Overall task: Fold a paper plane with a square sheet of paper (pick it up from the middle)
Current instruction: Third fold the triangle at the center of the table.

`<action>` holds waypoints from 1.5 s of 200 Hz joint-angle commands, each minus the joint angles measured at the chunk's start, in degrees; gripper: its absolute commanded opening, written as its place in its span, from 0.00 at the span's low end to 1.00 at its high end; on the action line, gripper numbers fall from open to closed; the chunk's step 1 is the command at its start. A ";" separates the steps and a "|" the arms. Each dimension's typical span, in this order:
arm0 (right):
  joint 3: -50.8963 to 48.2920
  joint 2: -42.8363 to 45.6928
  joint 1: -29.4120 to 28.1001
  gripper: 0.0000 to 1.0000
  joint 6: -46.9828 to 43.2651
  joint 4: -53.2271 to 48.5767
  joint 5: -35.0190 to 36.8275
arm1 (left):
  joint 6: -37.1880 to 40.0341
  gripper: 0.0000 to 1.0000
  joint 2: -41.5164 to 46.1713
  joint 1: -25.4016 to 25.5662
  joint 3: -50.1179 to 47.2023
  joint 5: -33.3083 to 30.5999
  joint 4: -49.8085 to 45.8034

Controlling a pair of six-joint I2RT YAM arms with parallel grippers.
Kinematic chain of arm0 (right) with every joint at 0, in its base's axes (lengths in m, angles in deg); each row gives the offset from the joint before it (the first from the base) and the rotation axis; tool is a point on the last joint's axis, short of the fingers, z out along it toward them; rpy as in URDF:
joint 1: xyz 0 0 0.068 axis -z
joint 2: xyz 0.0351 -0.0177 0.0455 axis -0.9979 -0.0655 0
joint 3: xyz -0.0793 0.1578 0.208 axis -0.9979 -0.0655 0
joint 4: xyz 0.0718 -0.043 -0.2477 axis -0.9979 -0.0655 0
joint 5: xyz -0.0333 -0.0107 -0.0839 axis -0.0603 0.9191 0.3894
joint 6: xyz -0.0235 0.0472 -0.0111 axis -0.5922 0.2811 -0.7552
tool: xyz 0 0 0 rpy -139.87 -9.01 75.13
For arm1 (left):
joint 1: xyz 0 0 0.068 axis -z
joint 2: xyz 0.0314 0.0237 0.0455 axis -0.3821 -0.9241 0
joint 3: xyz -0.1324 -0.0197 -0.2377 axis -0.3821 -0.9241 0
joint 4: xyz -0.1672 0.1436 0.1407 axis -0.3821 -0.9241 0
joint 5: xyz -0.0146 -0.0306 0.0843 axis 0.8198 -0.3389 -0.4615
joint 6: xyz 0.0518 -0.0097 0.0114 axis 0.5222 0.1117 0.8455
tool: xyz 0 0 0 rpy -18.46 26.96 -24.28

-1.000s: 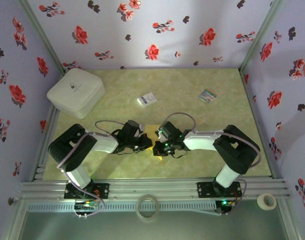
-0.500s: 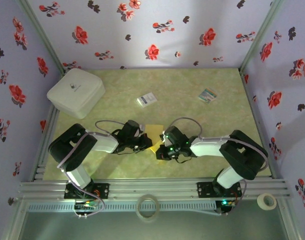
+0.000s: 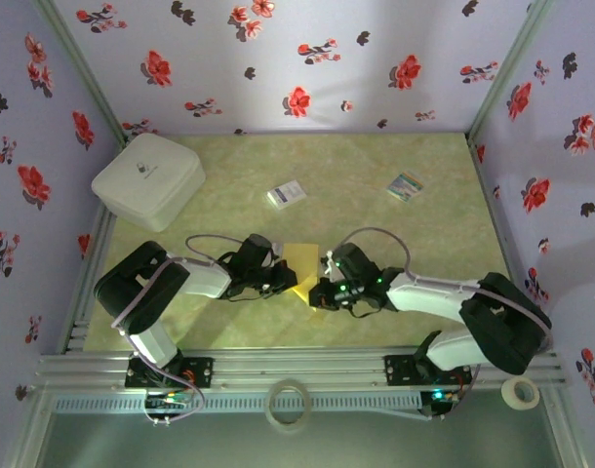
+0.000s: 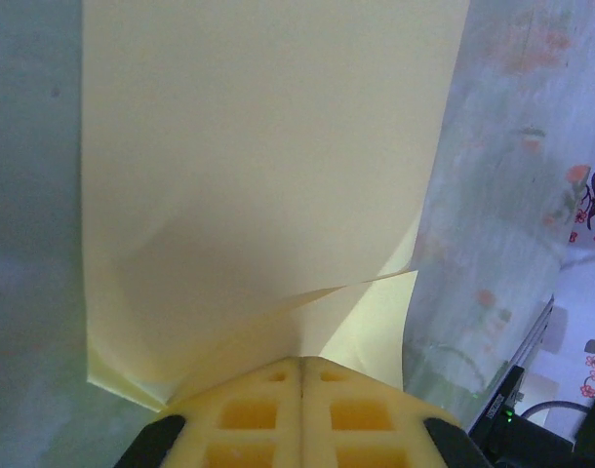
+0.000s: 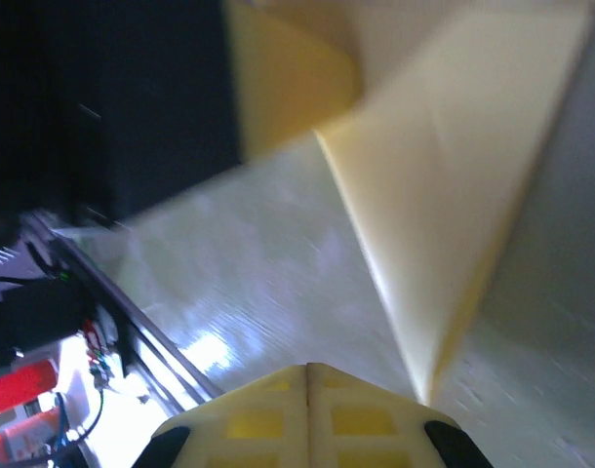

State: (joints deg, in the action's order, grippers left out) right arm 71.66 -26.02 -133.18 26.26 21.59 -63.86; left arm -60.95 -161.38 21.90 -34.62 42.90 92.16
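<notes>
The square sheet of paper (image 3: 300, 261) is yellow and partly folded, and lies on the table between my two grippers. My left gripper (image 3: 286, 281) is at the sheet's left edge. In the left wrist view the sheet (image 4: 258, 175) spreads out from the fingertips in two layers, and the left gripper (image 4: 302, 361) is shut on it. My right gripper (image 3: 319, 295) sits low at the sheet's near right corner. In the right wrist view the right gripper (image 5: 308, 367) is shut with nothing in it, over bare table, and a pointed fold of the sheet (image 5: 454, 195) lies just to its right.
A white box (image 3: 148, 180) stands at the back left. A small white card with blue print (image 3: 287, 194) and a striped card (image 3: 406, 185) lie further back. Two tape rolls (image 3: 288, 403) (image 3: 519, 392) rest by the front rail. Flowered walls close in the sides.
The right arm has swung out to the right, drawing its gripper slightly off the sheet. More of the yellow paper shows now. The left arm has stayed put.
</notes>
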 commanded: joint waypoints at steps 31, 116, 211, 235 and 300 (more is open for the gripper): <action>7.89 -8.77 1.45 0.06 -0.06 -3.17 0.87 | 0.92 0.00 -1.54 -0.24 -0.44 -2.00 -2.69; 5.28 -15.26 1.52 0.03 0.02 -5.03 2.94 | 1.89 0.00 -0.16 -0.23 0.68 -1.73 -3.20; 3.14 -15.09 1.92 0.01 1.13 -3.39 4.07 | 2.16 0.00 4.11 2.79 3.61 -3.37 -9.78; 3.10 -15.08 1.90 0.01 1.13 -3.41 4.09 | 1.35 0.00 1.87 3.12 4.31 -3.39 -9.64; 2.23 -15.17 1.87 0.01 0.87 -3.46 3.86 | 1.39 0.00 -0.22 0.56 4.10 -7.17 -14.11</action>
State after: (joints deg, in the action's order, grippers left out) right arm 76.44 -40.25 -131.61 26.96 23.86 -63.24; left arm -59.48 -160.55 24.28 -30.18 38.97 82.04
